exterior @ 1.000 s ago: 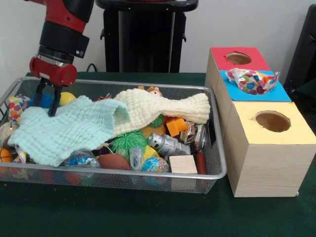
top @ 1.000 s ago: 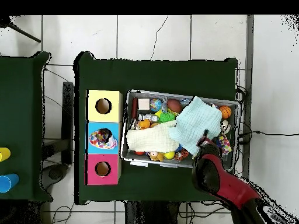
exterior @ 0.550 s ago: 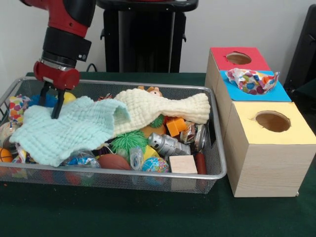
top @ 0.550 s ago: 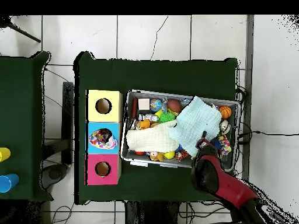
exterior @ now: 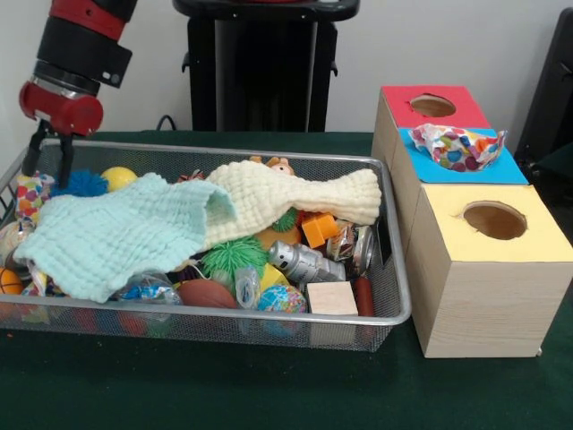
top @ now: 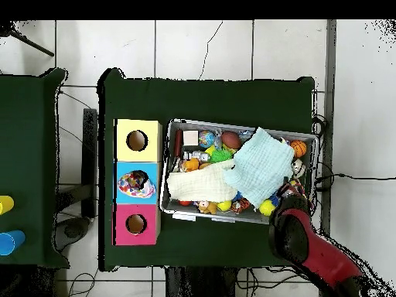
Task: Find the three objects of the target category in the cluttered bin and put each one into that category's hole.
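Red-and-black arm angled downward; gripper (exterior: 48,154) fingers slightly apart, holding nothing, hanging over wire-mesh bin (exterior: 269,317) far rim corner. Mint cloth (exterior: 116,235) just below, cream cloth (exterior: 300,199) beyond it. Blue spiky ball (exterior: 81,184) and yellow ball (exterior: 118,177) beside fingertips.

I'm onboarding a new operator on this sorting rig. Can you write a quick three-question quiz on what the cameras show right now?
1. True or false: the gripper is holding the mint cloth.
2. Which box top has a colourful patterned item stuffed into its hole? A) red box B) blue box C) yellow box
3. Fill in: the cream cloth partly lies under the ____ cloth.

Key
1. False: it hangs at the wire bin's end corner with nothing between its fingers.
2. B
3. mint
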### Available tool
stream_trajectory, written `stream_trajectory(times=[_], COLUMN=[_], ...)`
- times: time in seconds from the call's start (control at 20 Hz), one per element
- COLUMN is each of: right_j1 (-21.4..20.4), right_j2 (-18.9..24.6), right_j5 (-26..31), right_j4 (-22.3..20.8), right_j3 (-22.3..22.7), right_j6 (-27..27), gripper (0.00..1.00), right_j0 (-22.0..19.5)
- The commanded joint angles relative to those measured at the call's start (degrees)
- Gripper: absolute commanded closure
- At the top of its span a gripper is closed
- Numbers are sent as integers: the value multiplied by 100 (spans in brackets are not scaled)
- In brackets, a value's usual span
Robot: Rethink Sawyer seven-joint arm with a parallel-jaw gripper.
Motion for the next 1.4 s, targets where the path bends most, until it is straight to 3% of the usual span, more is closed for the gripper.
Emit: stream_trajectory(times=[0.05, 0.55, 1.2, 1.4], right_j1=[-423, 578, 920, 773], right_j2=[620, 525, 175, 235], right_j5=[842, 67, 83, 212], right_j4=[-229, -163, -80, -208], right_j3=[246, 217, -110, -97], right_j6=[782, 1075, 867, 802], gripper=[0, 0, 0, 0], right_j0=[-139, -121, -168, -338])
